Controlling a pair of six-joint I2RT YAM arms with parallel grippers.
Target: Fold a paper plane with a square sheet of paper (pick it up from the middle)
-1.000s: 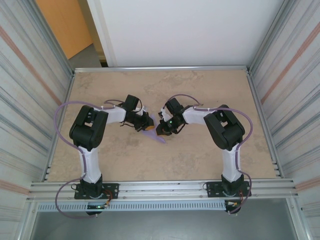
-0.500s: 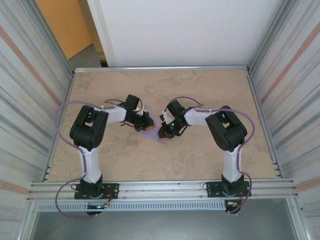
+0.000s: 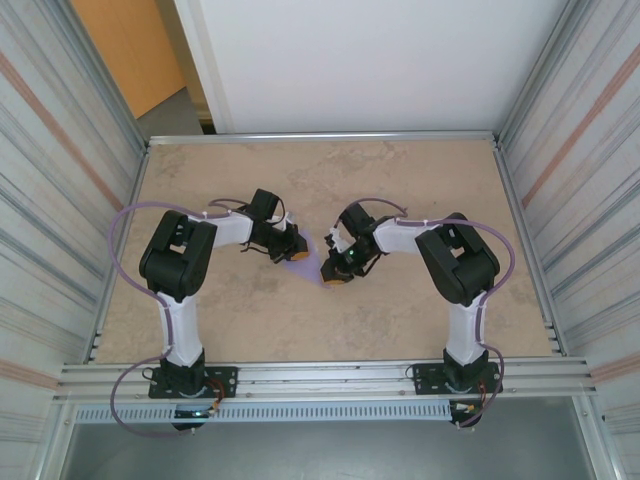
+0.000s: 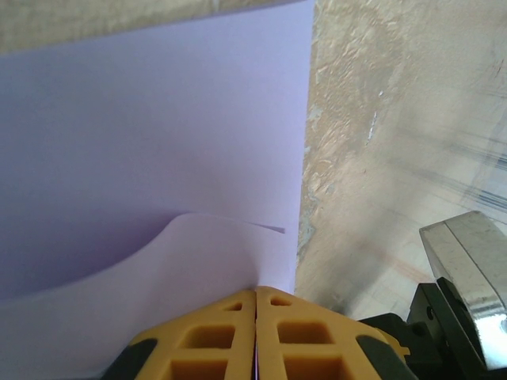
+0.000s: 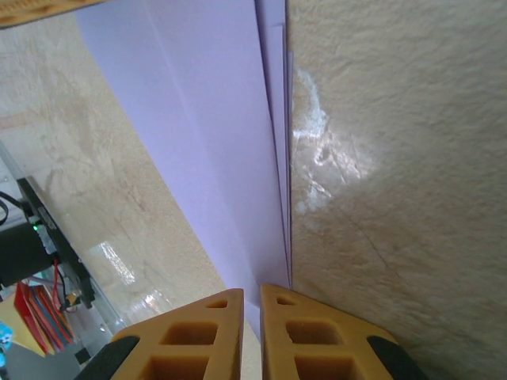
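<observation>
Folded lilac paper sheet [image 3: 308, 264] on counter [image 3: 400, 180] mid-scene, pinched between fully closed left fingers [image 4: 238, 309], its creased right edge between slightly open right fingers [image 5: 277, 309].

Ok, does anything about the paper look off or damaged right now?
No tears visible. By the left gripper, shut on the paper, one layer bows up in a curve rather than lying flat. Near the right gripper, the folded edges lie slightly staggered.

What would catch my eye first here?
Two black-and-white robot arms meet over a beige marbled table, with a pale lilac sheet of paper between them. Up close, the left yellow fingers clamp its edge; the right yellow fingers stand slightly open at its folded layers.
</observation>
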